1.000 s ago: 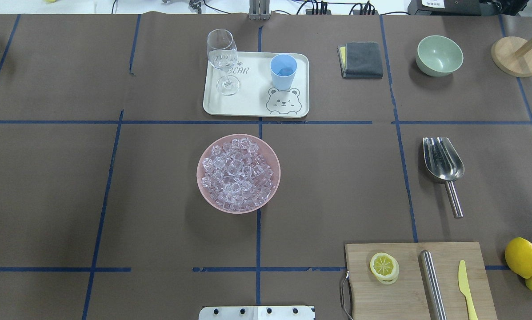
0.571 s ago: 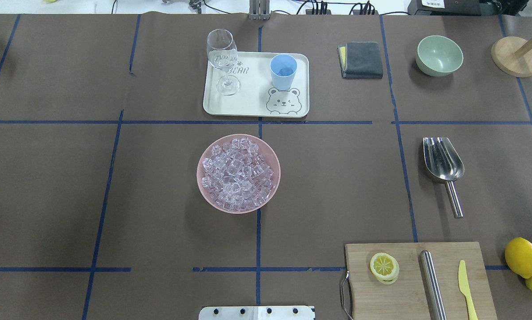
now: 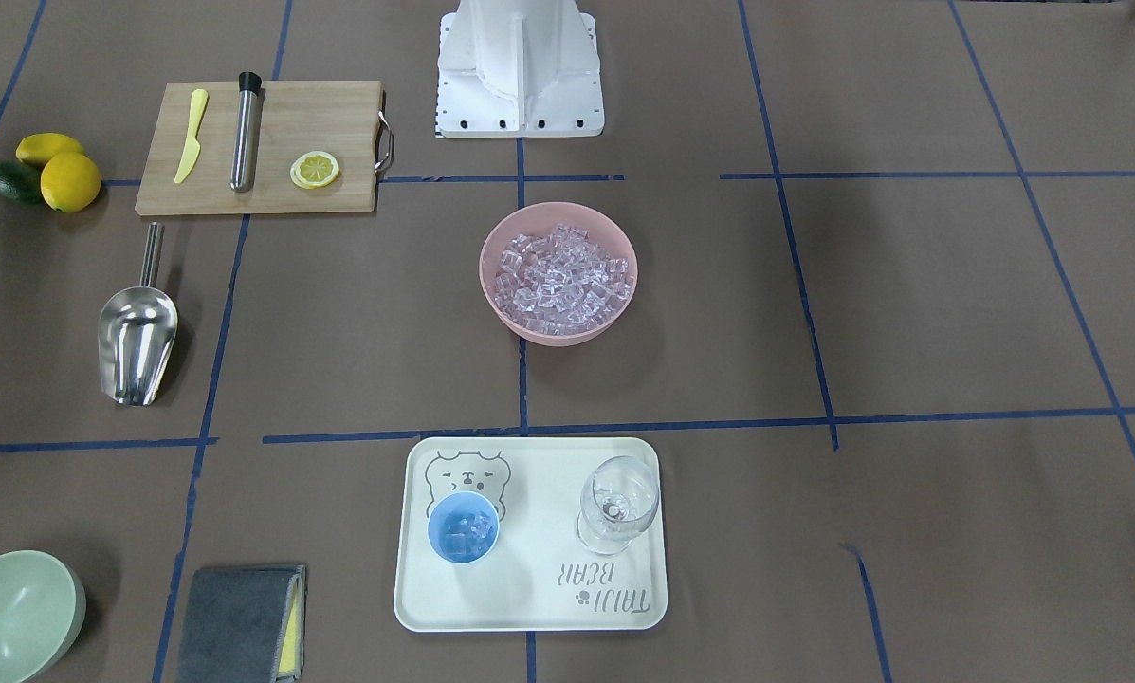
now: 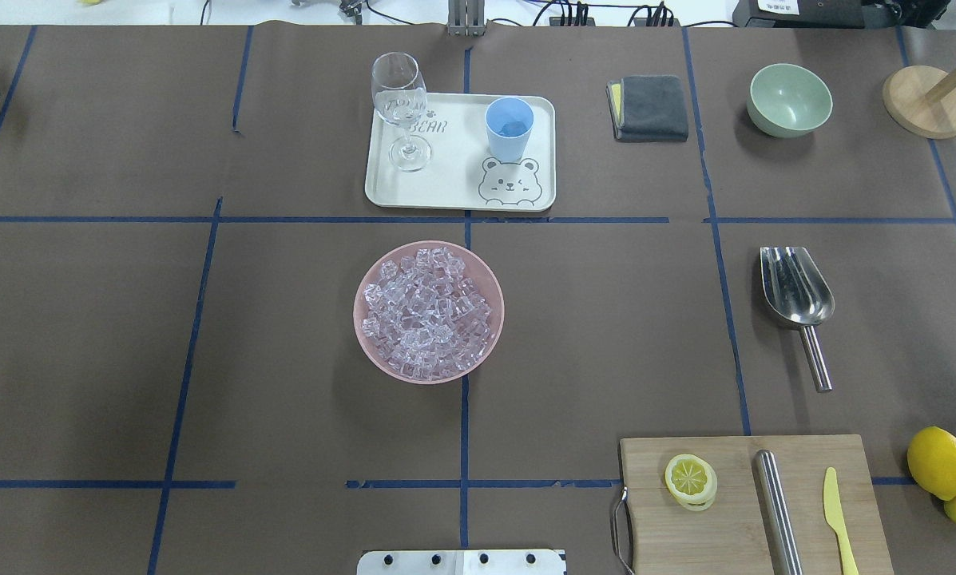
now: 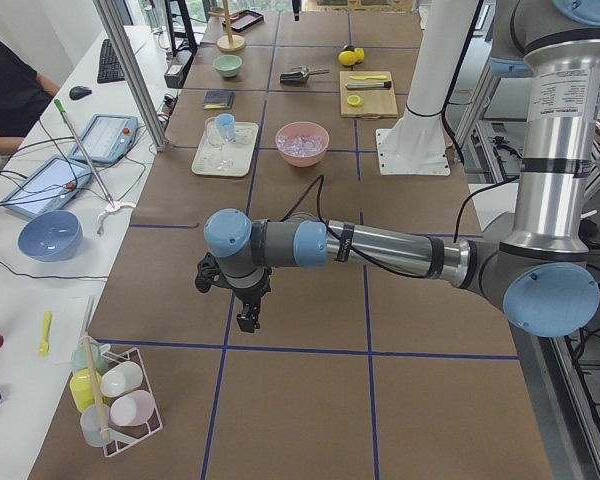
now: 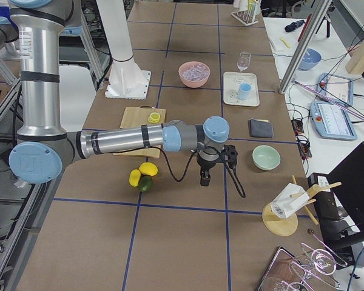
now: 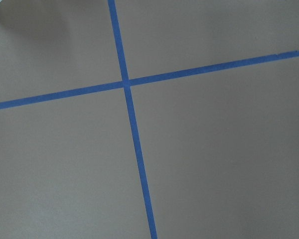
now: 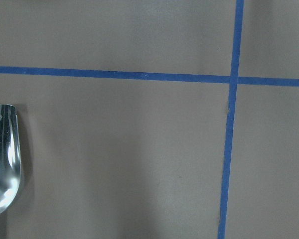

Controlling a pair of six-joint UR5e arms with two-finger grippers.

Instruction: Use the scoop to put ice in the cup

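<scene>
No change — scoop (image 8: 4,159) partly cropped

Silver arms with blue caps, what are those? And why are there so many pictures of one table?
Those are two robot arms. Each ends in a little two-finger hand: the left gripper and the right gripper hang above the brown table. Their fingers are open.

The pictures come from different cameras: one above, one facing the robot, one at each end of the table, and one on each wrist, looking down at the blue tape lines.

On the table, a pink bowl holds ice cubes. A blue cup, with a few cubes in it, stands on a tray beside a wine glass. The metal scoop lies by itself, and nothing holds it.
</scene>
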